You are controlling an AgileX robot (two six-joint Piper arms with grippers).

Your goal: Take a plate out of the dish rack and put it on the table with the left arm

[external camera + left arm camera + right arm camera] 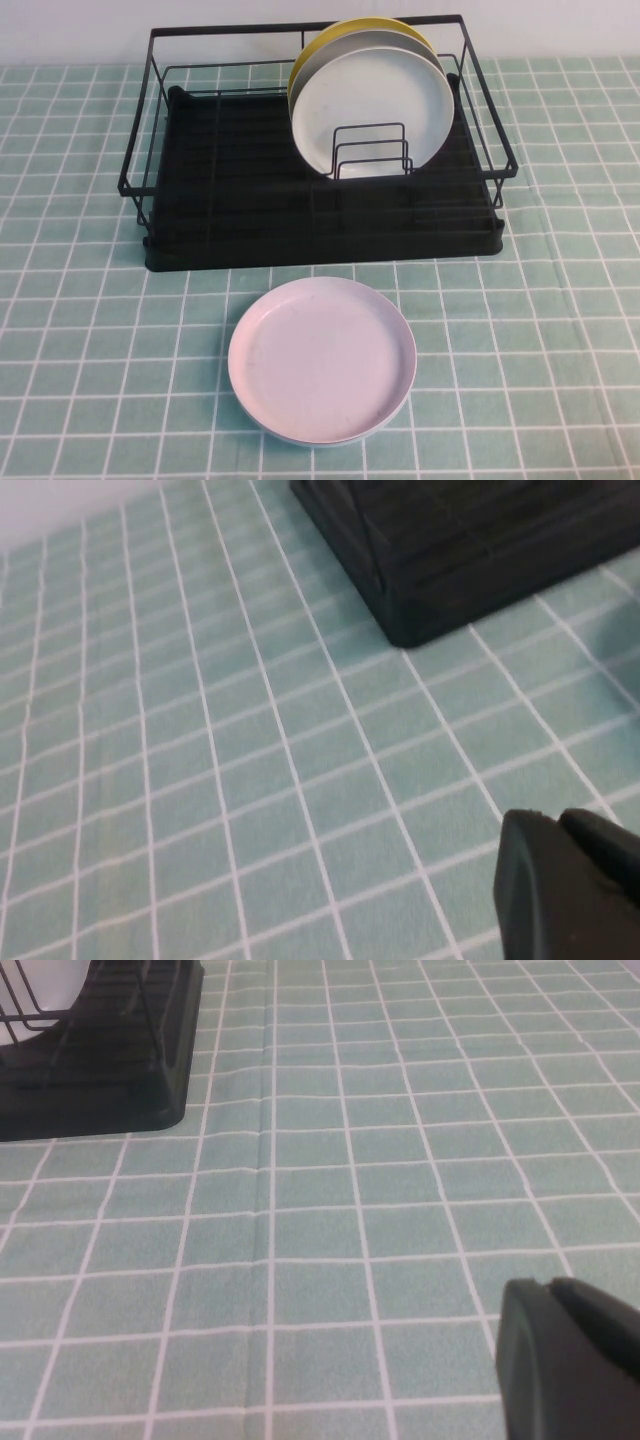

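The pale pink-lilac plate (322,360) lies flat on the mint-green grid table (80,300), just in front of the black wire dish rack (250,220). No arm shows in the high view. My left gripper (556,818) is shut and empty, well above bare cloth near a corner of the rack's tray (440,570). My right gripper (549,1286) is shut and empty, also over bare cloth, with another corner of the rack (110,1070) beyond it. The plate shows in neither wrist view.
Three plates stand upright in the rack's right half: a white one (375,105) in front, a grey one (330,55) behind it, and a yellow one (345,32) at the back. The rack's left half holds no dishes. A cloth fold (265,1210) runs across the table.
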